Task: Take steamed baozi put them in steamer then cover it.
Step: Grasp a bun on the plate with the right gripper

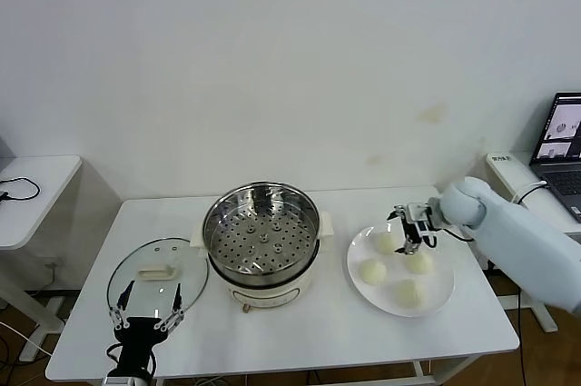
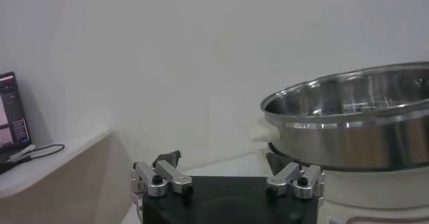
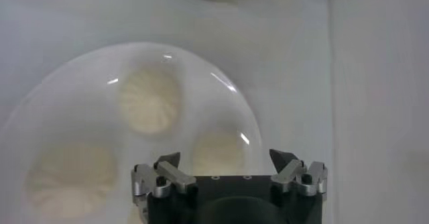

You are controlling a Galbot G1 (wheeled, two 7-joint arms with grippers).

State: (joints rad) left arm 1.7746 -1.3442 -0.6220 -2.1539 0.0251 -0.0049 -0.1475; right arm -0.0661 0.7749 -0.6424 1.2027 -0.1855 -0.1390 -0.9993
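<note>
You are at the first pick: the right gripper (image 1: 410, 230) hangs with jaws wide over the plate (image 1: 445, 297), where all four steamed baozi (image 1: 373, 271) lie, and the steamer (image 1: 261, 233) stands empty. Next you should lower around the nearest bun and close gently. The left gripper (image 1: 145, 307) waits open-jawed by the cover (image 1: 156, 270) on the table.

Robot test lab or office, plain white wall (image 1: 290, 50), white height-adjustable desk (image 1: 300, 331) as workbench, open dark laptop (image 1: 564, 143) on a side table beyond the right gripper (image 1: 408, 228), black cable (image 1: 18, 190) on another white desk.
</note>
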